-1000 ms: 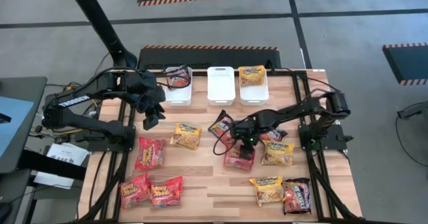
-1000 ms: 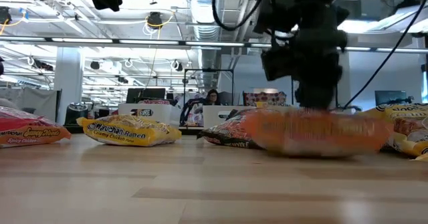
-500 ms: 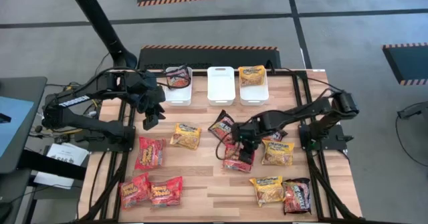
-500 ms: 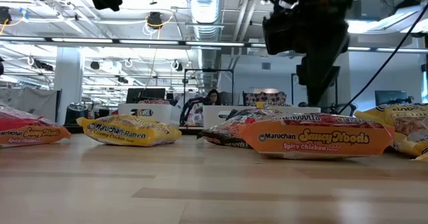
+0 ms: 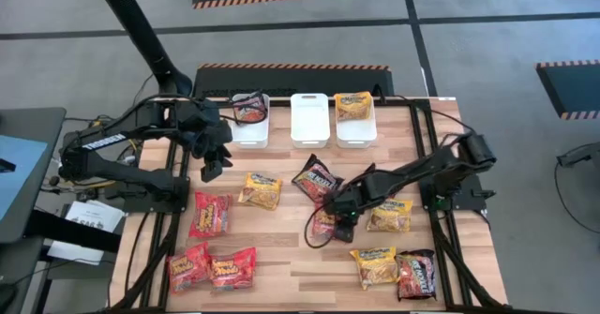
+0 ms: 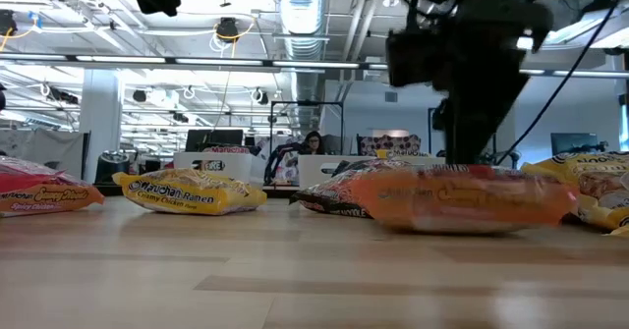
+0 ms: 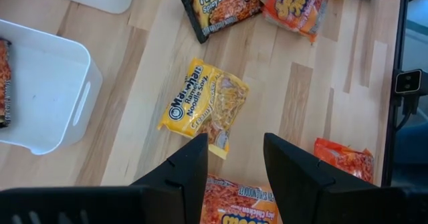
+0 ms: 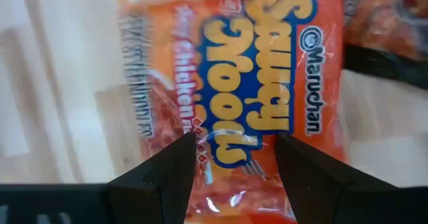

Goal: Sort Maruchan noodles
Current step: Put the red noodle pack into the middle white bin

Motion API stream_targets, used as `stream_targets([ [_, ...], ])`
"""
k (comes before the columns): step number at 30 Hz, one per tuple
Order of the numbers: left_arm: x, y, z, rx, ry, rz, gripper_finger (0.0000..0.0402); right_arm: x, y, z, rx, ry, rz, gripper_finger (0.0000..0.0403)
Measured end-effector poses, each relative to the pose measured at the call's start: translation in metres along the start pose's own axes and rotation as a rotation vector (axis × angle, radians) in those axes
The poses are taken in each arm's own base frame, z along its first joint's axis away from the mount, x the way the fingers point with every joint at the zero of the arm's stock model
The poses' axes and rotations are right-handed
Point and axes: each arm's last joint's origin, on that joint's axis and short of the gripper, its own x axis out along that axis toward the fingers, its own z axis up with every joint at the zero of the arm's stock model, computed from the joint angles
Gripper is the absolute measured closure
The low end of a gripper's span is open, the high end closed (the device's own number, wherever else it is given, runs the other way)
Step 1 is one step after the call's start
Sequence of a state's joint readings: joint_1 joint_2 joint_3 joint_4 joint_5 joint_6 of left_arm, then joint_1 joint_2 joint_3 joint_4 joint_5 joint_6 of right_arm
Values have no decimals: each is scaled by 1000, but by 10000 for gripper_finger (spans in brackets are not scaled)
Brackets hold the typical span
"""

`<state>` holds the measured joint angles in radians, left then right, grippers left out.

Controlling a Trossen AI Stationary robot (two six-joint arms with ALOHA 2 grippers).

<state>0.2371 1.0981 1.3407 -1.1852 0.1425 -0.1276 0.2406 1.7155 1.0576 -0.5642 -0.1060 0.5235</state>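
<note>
- The right tool (image 5: 342,213) is low over an orange Saucy Noodles Spicy Chicken packet (image 8: 234,83) lying flat near the middle of the bench (image 5: 291,258); its fingers (image 8: 167,174) stand apart above the wrapper and do not pinch it; in my judgement this is the approach to a pick, with no grip made yet
- The left tool (image 7: 231,160) hangs above a yellow creamy chicken ramen packet (image 7: 204,107) nearer the bins, fingers parted and holding nothing; that arm looks to be waiting
- Three white bins sit at the far edge: the left bin (image 5: 250,122) holds a dark packet; the middle bin (image 5: 309,119) looks bare; the right bin (image 5: 355,117) holds a yellow one
- Other red, yellow and dark packets are scattered loose on the bench, so the sorting seems early
- Next move, as I judge it: lower onto the crinkly wrapper, close on an edge or fold, lift, then carry it to a bin; which bin suits orange I cannot tell
</note>
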Motion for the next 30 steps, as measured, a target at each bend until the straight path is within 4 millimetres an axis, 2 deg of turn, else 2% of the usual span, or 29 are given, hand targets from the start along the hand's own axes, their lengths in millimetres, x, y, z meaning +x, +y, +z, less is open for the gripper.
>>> stream_targets([
  [8, 0, 0, 1, -12, -6, -1, 269, 24, -6, 4, 38, 58, -21, 174],
  [11, 0, 0, 1, -14, -7, -1, 269, 29, -7, 5, 86, 64, -22, 189],
  [17, 0, 0, 1, -14, -7, -1, 269, 30, -9, 7, 169, 58, -23, 274],
  [24, 0, 0, 1, -8, -7, -1, 269, 25, -5, 12, 167, 54, 13, 388],
  [30, 0, 0, 1, -7, -7, -1, 269, 15, 2, 23, 113, 46, 7, 398],
])
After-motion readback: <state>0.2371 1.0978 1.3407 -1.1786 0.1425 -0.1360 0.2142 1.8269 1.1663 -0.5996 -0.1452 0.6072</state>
